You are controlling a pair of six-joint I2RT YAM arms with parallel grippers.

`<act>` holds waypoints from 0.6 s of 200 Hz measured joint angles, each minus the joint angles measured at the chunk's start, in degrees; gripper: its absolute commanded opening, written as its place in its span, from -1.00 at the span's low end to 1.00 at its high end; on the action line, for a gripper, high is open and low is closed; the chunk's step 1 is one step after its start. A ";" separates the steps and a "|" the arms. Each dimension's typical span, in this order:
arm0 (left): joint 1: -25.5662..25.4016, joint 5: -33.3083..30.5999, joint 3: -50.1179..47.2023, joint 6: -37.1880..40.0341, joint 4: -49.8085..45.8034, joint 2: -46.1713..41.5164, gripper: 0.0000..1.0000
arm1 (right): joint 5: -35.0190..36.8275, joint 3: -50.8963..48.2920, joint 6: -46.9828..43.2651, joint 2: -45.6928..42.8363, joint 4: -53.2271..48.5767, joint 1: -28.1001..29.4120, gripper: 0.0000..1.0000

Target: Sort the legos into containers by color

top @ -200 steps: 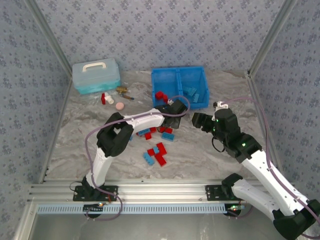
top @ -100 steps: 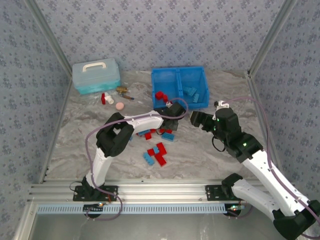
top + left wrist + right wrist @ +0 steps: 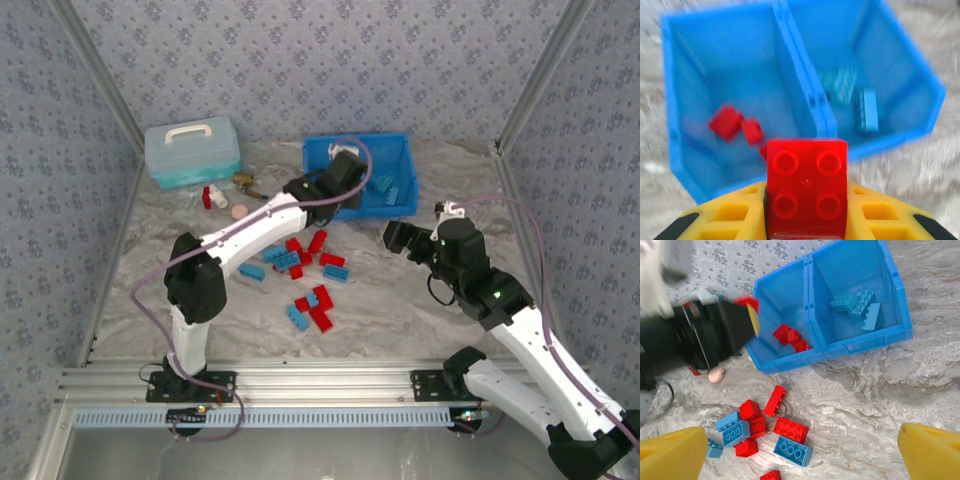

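So far few bricks lie sorted in the bin (reds left, blues right). The left gripper clamps a red brick over the red side; the right gripper gapes empty; loose bricks litter the table.

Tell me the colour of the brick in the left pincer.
Bright red; the brick shows best in the left wrist view.
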 measured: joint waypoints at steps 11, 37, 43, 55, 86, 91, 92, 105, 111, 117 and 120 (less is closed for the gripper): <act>1.88 -0.11 4.37 0.61 0.07 2.38 -0.51 | 0.00 0.00 0.33 -0.24 -0.31 0.00 1.00; 6.10 -0.02 13.62 2.25 -0.09 10.21 -0.50 | 0.00 0.00 0.94 -1.75 -1.60 0.00 1.00; 6.97 0.09 16.00 2.58 -0.33 12.55 -0.50 | 0.00 0.00 1.05 -2.29 -2.14 0.00 1.00; 8.35 0.24 21.68 3.21 -2.03 17.73 -0.47 | 0.02 0.00 1.29 -3.45 -3.06 0.00 1.00; 10.36 2.08 31.28 3.80 -6.12 27.89 -0.33 | 0.04 0.00 2.43 -5.73 -4.81 0.00 1.00; 10.51 2.47 31.45 3.80 -6.69 28.63 -0.31 | 0.07 -0.02 2.54 -5.88 -4.98 0.00 1.00; 10.51 2.51 31.47 3.78 -6.80 28.70 -0.30 | 0.04 0.00 2.58 -5.90 -5.03 0.00 1.00; 10.71 3.54 31.74 3.76 -8.09 29.64 -0.21 | 0.04 -0.02 2.89 -6.16 -5.38 0.00 1.00; 10.73 4.02 31.85 3.82 -8.59 29.81 -0.15 | 0.04 -0.02 3.10 -6.16 -5.49 0.00 1.00; 10.73 4.48 31.91 3.89 -9.05 29.86 -0.11 | 0.07 -0.02 3.23 -6.14 -5.57 0.00 1.00; 10.71 4.68 31.98 3.56 -9.27 29.86 -0.09 | 0.07 -0.02 3.28 -6.14 -5.64 0.00 1.00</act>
